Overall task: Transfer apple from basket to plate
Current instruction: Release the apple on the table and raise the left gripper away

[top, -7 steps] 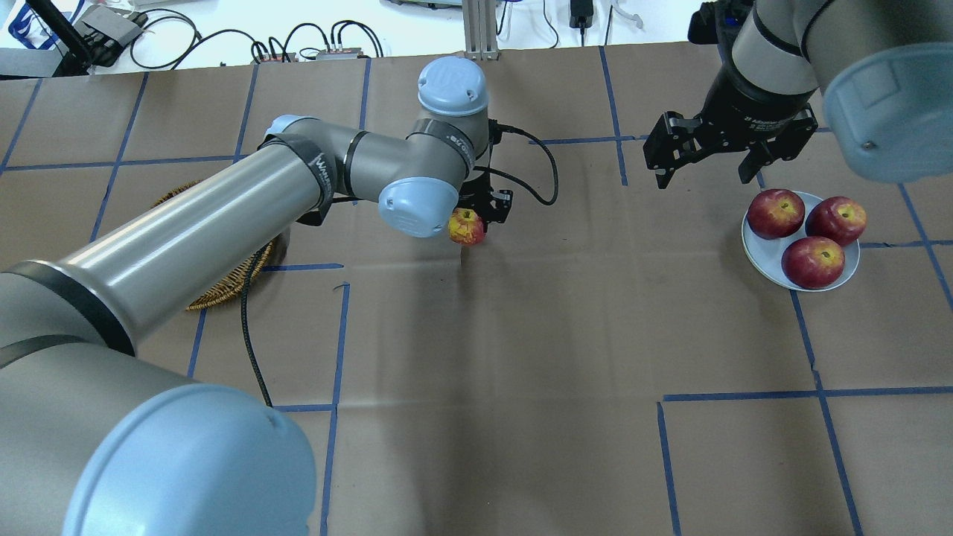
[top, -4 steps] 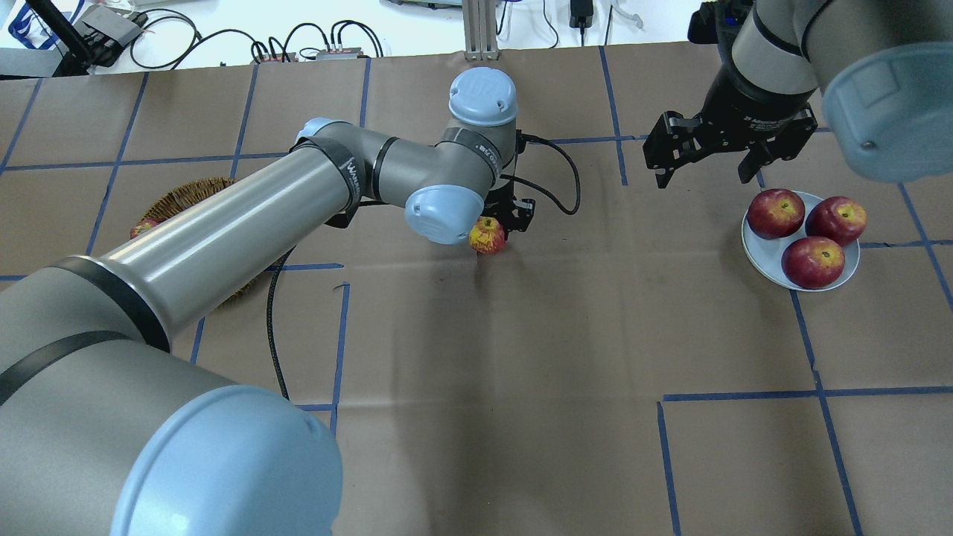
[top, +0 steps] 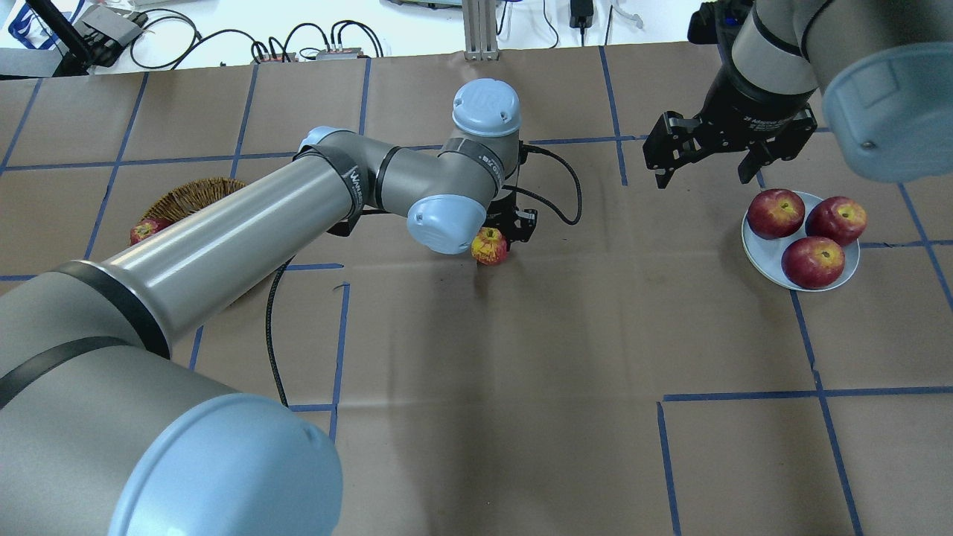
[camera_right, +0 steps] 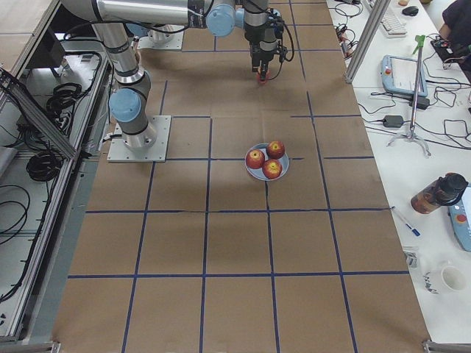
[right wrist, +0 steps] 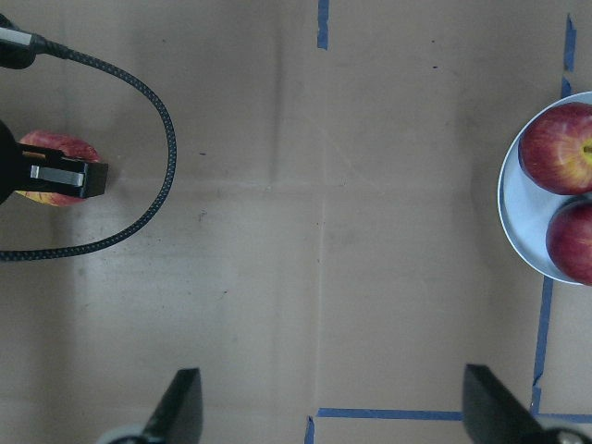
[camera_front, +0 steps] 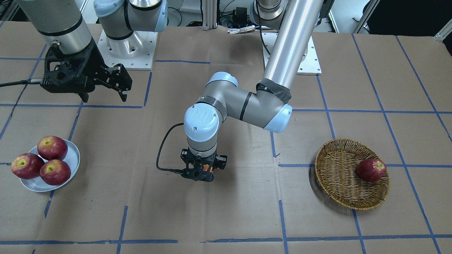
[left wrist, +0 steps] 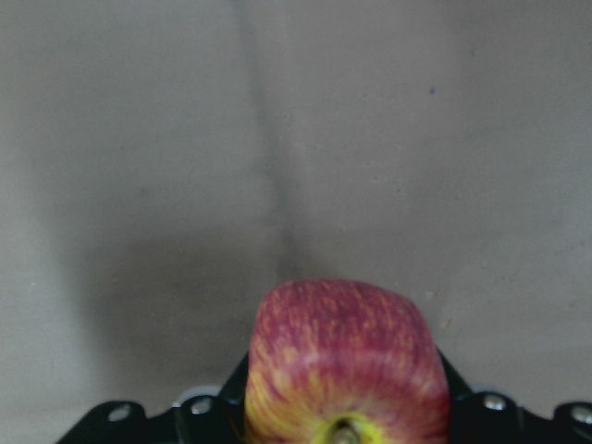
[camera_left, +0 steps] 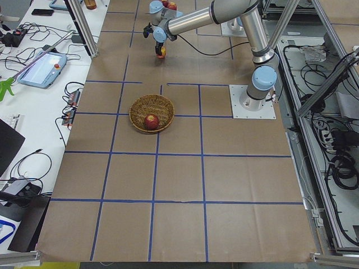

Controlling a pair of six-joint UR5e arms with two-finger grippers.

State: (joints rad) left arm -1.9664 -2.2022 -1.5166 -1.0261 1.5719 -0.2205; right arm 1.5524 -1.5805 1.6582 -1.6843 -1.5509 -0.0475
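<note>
Brown paper crossed with blue tape covers the table [top: 521, 417]. The left arm [top: 223, 231] reaches from the robot's edge to the middle of the table, wrist pointing down. The right arm [top: 774, 52] hangs nearer the right end.

The overhead view hides most of the basket [camera_front: 339, 176] behind the left arm. The front-facing view shows it whole, near the left end, with one dark red apple [camera_front: 370, 169] resting against its inner wall.

The plate [camera_front: 75, 155] sits near the right end, well apart from the basket, with three deep red apples [top: 811, 262] touching one another on it. The right wrist view catches only the plate's edge and two of them.

The right gripper [top: 702, 179] hangs with its fingers spread wide and nothing between them, just beside the plate toward the far edge.

The left gripper [camera_front: 201, 171] is clamped on the apple [top: 489, 246], over the table's middle between basket and plate. From the front the gripper body covers all but an orange sliver of it. The overhead view shows its yellow hollow, and the left wrist view its streaky red skin pinched from both sides.
</note>
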